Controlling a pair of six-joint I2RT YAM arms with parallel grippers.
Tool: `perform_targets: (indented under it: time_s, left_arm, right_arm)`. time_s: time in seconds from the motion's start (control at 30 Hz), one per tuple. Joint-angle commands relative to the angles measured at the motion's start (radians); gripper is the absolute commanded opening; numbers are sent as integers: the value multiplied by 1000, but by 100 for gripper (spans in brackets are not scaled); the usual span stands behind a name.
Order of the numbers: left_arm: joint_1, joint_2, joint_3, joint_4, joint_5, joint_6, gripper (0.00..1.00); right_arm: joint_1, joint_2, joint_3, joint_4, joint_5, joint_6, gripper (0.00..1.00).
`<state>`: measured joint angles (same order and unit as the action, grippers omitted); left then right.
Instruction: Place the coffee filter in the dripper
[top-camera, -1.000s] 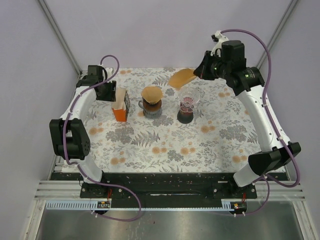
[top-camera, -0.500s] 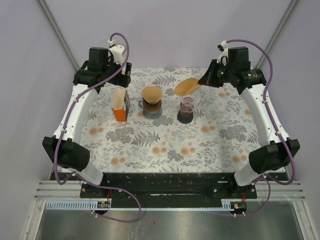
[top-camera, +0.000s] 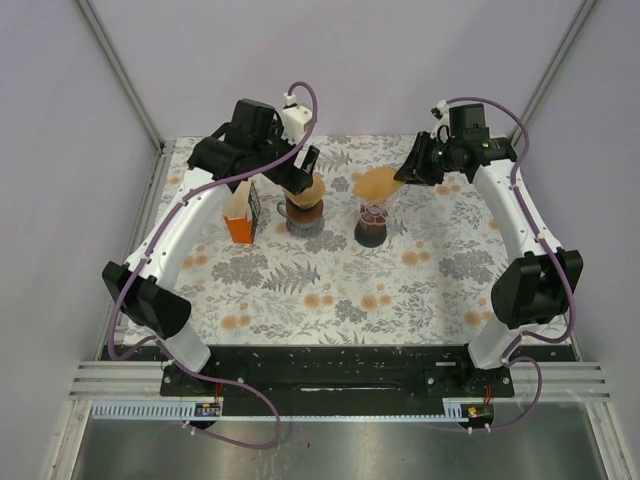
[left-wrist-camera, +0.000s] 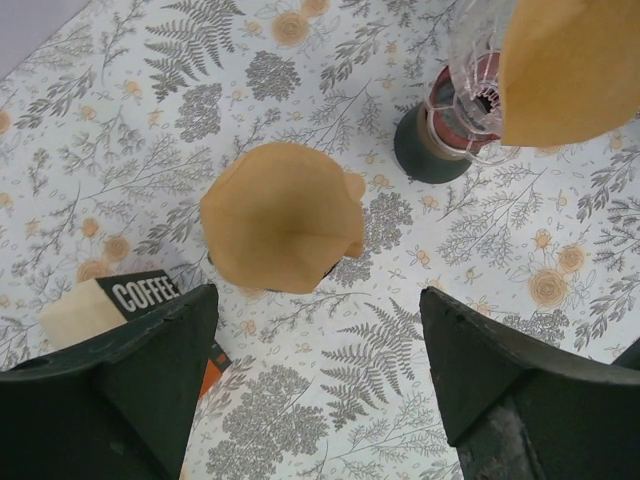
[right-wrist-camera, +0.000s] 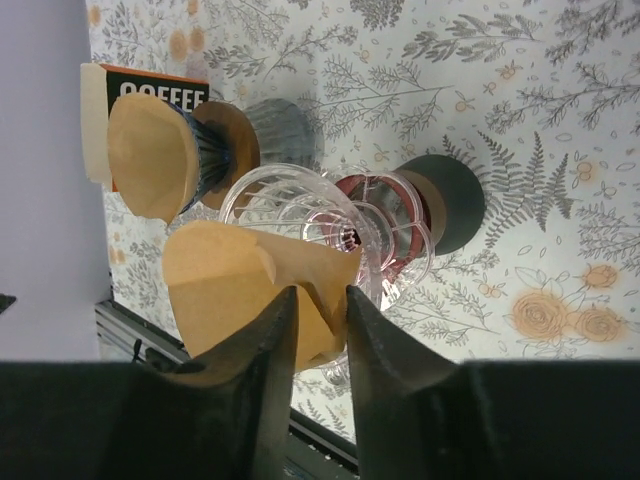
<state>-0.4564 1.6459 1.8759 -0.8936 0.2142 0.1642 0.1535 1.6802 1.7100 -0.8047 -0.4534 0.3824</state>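
Setting: desk (top-camera: 300, 290) under a fern-and-flower cloth, pale lilac walls on three sides.

Item 1, coffee filter (right-wrist-camera: 240, 290): brown paper cone, clamped at its edge in the right fingers (top-camera: 408, 170). It hangs tilted over the mouth of the dripper; whether paper touches glass cannot be told.

Item 2, dripper (right-wrist-camera: 330, 225): clear glass cone on a dark round base, upright, mid-desk toward the back. No filter seated in it yet.

Item 3, second dripper (left-wrist-camera: 283, 228): dark, with its own filter already in it, just beside item 2 on the left.

Item 4, coffee box (top-camera: 240, 215): orange and white, upright, left of item 3.

Item 5, left fingers (top-camera: 297, 175): spread wide, holding nothing, poised above item 3.

Step in hand, as judged: final approach, filter over the target but not let down.

Next move calls for: turning the cone's point downward, centring it on the glass rim, lowering until the paper sits against the wall, then parting the fingers.

Edges and room: the thin glass rim may catch the paper's fold. The left arm crowds the left flank. Open cloth lies to the right and in front, so withdrawal seems easiest there.
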Motion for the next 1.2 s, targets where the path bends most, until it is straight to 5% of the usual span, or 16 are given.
perform_targets:
  time_s: [0.0, 0.27, 0.5, 0.63, 0.83, 1.17]
  left_arm:
    - [-37, 25, 48, 1, 24, 5, 86]
    - [-64, 52, 72, 1, 43, 1, 86]
    - [-65, 61, 80, 1, 45, -3, 86]
    - [-65, 63, 85, 1, 40, -3, 86]
    - [-65, 69, 91, -1, 47, -12, 86]
    - [-65, 77, 95, 1, 54, -25, 86]
  right_arm:
    - [-6, 9, 10, 36, 8, 0, 40]
    - [-6, -14, 85, 15, 168, -59, 65]
    - [105, -63, 116, 30, 361, -174, 69]
    - [221, -79, 112, 9, 475, -258, 49]
    - [231, -30, 128, -74, 478, -224, 12]
    - [308, 179, 289, -254, 490, -255, 0]
